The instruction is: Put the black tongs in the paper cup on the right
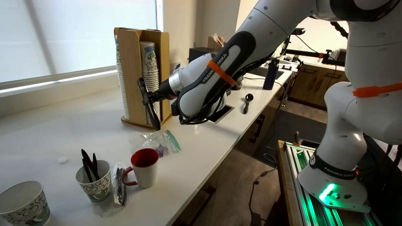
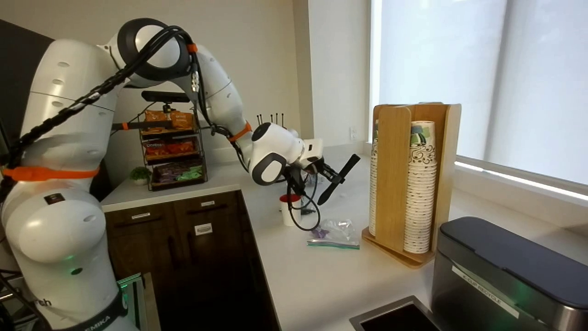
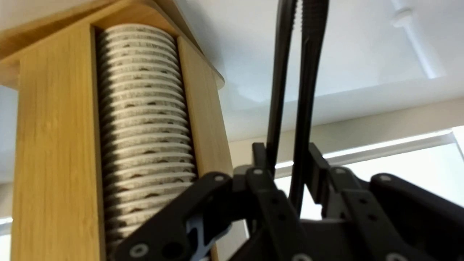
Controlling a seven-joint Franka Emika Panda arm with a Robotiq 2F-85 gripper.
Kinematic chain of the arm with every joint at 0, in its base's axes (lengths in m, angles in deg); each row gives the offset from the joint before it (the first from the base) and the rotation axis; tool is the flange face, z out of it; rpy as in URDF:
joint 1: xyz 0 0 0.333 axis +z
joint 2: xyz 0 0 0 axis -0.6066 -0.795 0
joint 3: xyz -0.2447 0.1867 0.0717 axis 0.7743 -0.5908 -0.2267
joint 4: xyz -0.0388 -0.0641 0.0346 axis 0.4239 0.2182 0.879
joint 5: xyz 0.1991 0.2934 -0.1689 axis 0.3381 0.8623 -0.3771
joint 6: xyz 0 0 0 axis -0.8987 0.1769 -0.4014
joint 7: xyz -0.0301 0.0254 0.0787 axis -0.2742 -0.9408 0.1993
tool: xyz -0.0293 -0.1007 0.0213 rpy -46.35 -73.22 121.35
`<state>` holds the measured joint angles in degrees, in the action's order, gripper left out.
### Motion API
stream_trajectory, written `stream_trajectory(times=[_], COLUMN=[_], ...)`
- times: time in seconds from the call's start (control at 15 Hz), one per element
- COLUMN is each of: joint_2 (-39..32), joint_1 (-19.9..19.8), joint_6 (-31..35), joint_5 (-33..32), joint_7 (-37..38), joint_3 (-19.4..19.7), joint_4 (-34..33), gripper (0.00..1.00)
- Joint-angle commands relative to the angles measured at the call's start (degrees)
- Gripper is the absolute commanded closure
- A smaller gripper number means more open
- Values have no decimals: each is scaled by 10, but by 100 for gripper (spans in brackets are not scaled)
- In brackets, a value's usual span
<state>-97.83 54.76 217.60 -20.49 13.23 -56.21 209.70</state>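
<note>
Black tongs (image 1: 151, 111): grasped in claw (image 3: 289, 159), long axis slanted. Right-hand paper cup (image 1: 98, 189): well apart, lower left in an exterior view.

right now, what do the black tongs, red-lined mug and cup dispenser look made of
Black tongs: apparently plastic or coated metal, low-sheen and uniformly black. Red-lined mug: probably glazed ceramic, given its smooth surface. Cup dispenser: wood or bamboo, satin; fine grain shows in the wrist view.

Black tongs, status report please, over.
Jaws shut on black tongs. Tongs tilted above counter, not yet in paper cup. Black cutlery in that cup, mug nearby: possibly in the way.
</note>
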Motion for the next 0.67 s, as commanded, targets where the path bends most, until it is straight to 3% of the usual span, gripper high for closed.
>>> stream_trajectory(times=[0.0, 0.13, 0.6], joint_2=[-11, -13, -81], joint_1=[71, 100, 95], joint_6=[29, 40, 36], joint_5=[19, 8, -159], joint_7=[-83, -120, -124], joint_3=[29, 30, -19], joint_4=[-32, -51, -178], gripper=[93, 93, 93])
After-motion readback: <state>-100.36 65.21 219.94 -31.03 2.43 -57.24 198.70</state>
